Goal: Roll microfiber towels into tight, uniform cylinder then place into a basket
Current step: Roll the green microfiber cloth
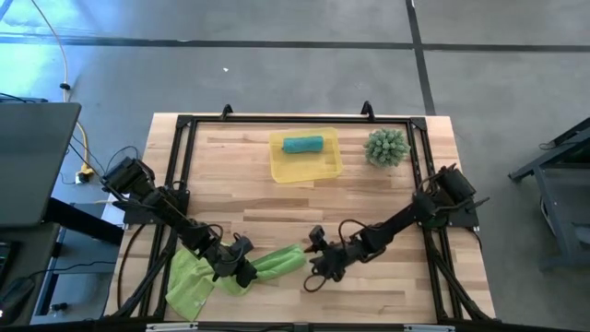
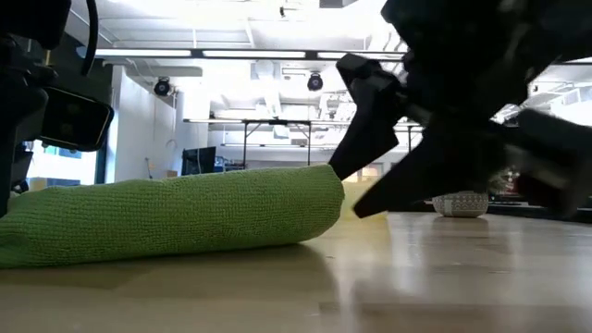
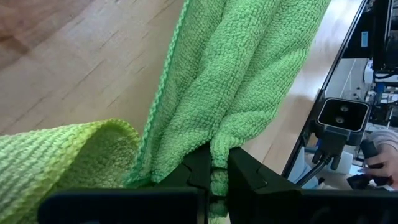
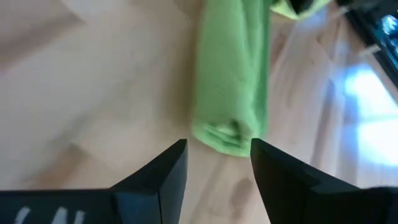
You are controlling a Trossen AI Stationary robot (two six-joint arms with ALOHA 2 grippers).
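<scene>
- Between the fingers of the left gripper a fold of the lime-green towel is pinched tight; I judge this grip keeps one end of the roll from opening.
- Just beside the free end of that same towel, the right gripper has its fingers spread and holds nothing (the rolled end lies just ahead of the gap), probably ready to take it.
- On the far side of this towel from the right gripper, a second lime-green towel lies loose and partly under it, reaching the table's near edge.
- Well apart from the lime-green towel, toward the far edge, the basket already holds a rolled teal towel.
- Between towel and basket the wood is bare, so the way there looks open; the spiky plant stands beside the basket.
</scene>
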